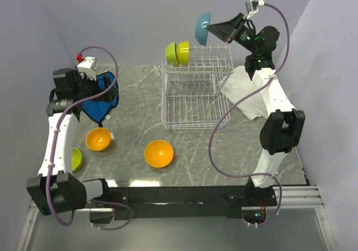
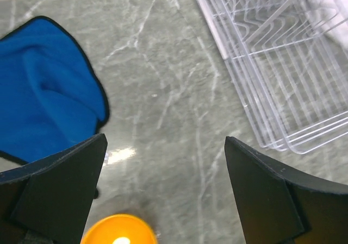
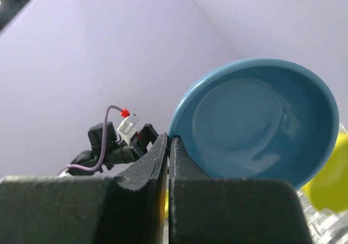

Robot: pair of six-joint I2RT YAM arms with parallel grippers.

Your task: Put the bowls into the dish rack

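Right gripper (image 3: 169, 146) is pinched fully closed on the rim of the blue bowl (image 1: 203, 28). We're holding it on edge in the air, hollow side toward the wrist, bulge facing left.

It hangs above the far end of the dish rack (image 1: 193, 103), over the raised slot section. It sits higher than, and just right of, the two green bowls (image 1: 178, 53) already standing on edge in the slots. So the free slot lies below the bowl, right of the greens.

Our read is that the move is mostly straight down, with the rim kept parallel to the dividers. From above, the bowl's plane looks roughly lined up with the greens. We can't confirm slot alignment from the wrist view, which shows mostly wall and a sliver of green under the bowl. The risk we see is clipping the nearer green on the way down.

Left gripper (image 2: 166, 141) is wide open and empty, over the table (image 1: 134, 94). An orange bowl (image 2: 119, 232) sits just below it in its view, and a blue cloth (image 2: 49, 97) lies to its left.

Not yet loaded: that orange bowl, a second orange bowl (image 1: 158, 153), and a third green bowl (image 1: 75, 159) half hidden by the left arm. The second orange bowl is close in front of the rack, the other two are well apart from it, and the left arm is nearer to all three.
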